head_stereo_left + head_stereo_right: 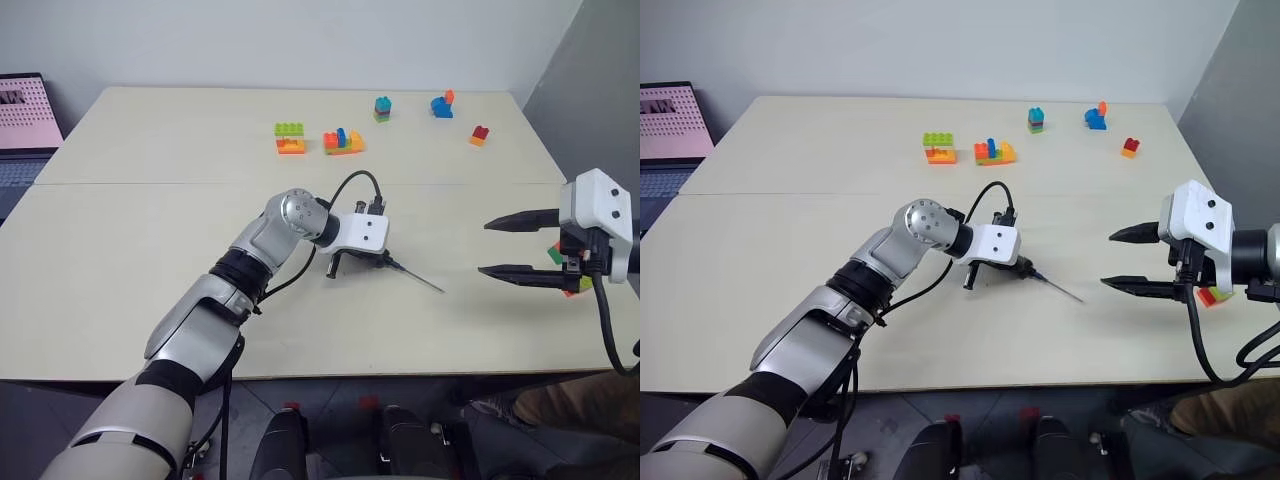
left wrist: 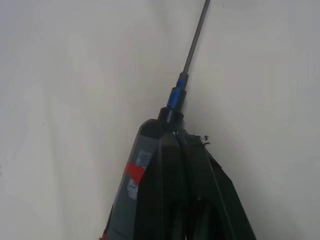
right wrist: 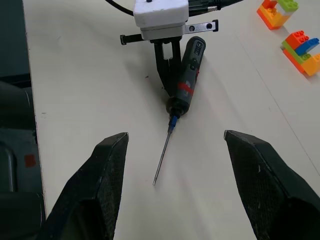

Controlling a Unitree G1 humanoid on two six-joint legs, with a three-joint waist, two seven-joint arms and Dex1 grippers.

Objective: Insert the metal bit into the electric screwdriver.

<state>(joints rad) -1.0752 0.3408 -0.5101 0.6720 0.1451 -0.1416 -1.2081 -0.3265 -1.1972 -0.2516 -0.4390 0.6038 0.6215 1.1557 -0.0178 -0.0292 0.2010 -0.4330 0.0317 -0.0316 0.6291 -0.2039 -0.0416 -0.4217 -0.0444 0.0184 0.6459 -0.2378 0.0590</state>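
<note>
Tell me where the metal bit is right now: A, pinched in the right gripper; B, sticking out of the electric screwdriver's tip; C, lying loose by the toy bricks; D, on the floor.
B: the metal bit runs straight out of the electric screwdriver lying on the table.

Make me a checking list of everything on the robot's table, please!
Surface: pale beige table, seam across the middle.
Job's things: thin grey metal bit already seated in the black-and-grey electric screwdriver with red band, lying flat.
Clutter: colourful toy brick piles along the far side.
Grippers: left tool shut beside the screwdriver; right tool open, apart from it, holding nothing.
Cables: black cable looping at the left wrist.
Surroundings: open laptop with a pink screen beyond the table's left edge.
</note>
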